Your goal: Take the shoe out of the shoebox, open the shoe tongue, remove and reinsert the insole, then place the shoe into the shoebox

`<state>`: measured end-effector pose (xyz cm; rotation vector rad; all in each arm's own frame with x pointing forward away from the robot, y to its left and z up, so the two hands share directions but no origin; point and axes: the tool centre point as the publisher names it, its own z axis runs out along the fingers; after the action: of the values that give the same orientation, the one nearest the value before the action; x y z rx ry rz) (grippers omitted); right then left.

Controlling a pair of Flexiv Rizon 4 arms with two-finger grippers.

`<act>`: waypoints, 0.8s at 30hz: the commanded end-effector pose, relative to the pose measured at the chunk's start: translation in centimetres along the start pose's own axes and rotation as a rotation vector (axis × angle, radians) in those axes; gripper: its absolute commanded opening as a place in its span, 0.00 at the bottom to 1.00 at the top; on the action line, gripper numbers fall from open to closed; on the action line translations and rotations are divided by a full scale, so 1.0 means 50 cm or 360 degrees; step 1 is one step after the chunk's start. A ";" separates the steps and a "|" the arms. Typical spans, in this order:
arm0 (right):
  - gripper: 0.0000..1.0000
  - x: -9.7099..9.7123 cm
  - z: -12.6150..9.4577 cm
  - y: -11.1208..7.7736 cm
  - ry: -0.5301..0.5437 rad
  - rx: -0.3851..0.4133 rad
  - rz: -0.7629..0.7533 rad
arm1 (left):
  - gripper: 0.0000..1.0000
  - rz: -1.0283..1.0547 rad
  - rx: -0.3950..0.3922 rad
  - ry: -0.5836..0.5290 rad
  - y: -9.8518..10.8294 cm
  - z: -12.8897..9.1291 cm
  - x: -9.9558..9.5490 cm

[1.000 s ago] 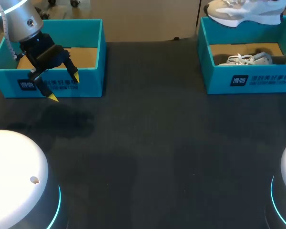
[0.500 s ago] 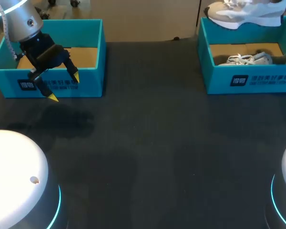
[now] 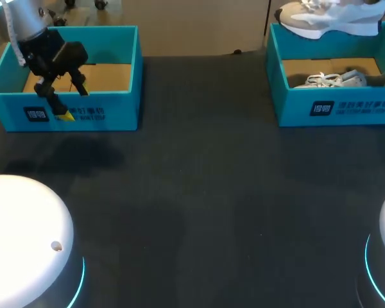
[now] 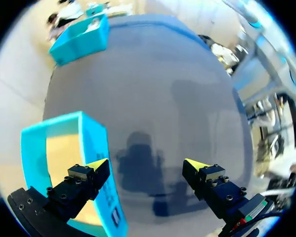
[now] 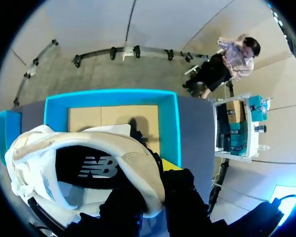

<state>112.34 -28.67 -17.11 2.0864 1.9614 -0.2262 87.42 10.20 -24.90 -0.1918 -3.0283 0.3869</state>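
Note:
A white and beige shoe [image 3: 327,18] hangs above the back wall of the teal shoebox [image 3: 346,106] at the far right. In the right wrist view my right gripper [image 5: 155,185] is shut on the collar of this shoe [image 5: 89,168], over the shoebox [image 5: 170,128] with its cardboard floor. A second shoe [image 3: 337,79] with white laces lies inside the box. My left gripper [image 3: 74,102] is open and empty over the front wall of another teal box [image 3: 115,109] at the far left. In its wrist view, the left gripper [image 4: 147,167] has one finger over the box wall [image 4: 96,148].
The left teal box shows only a cardboard floor. The dark table top [image 3: 205,192] stretches between the two boxes. The rounded white arm bases [image 3: 19,237] sit at the near corners.
My left gripper has drawn back and up toward the left box and turned, still open. The shoe in my right gripper has not moved.

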 end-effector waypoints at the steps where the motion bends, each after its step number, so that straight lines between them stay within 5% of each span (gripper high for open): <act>1: 0.00 0.002 0.027 0.003 0.0013 0.0003 -0.0009 | 1.00 -0.0775 -0.0151 0.0074 0.016 -0.029 -0.005; 6: 0.00 0.003 0.053 0.008 -0.0013 -0.0007 -0.0030 | 1.00 -0.1108 -0.0289 0.0114 0.060 -0.042 -0.024; 12: 0.00 0.009 0.072 0.014 -0.0028 -0.0021 -0.0034 | 1.00 -0.1347 -0.0301 0.0187 0.096 -0.060 -0.028; 24: 0.00 0.009 0.072 0.014 -0.0028 -0.0021 -0.0034 | 1.00 -0.1347 -0.0301 0.0187 0.096 -0.060 -0.028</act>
<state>113.15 -29.30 -20.71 2.0472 1.9683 -0.2344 88.83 15.59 -23.45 0.9280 -2.7300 0.0539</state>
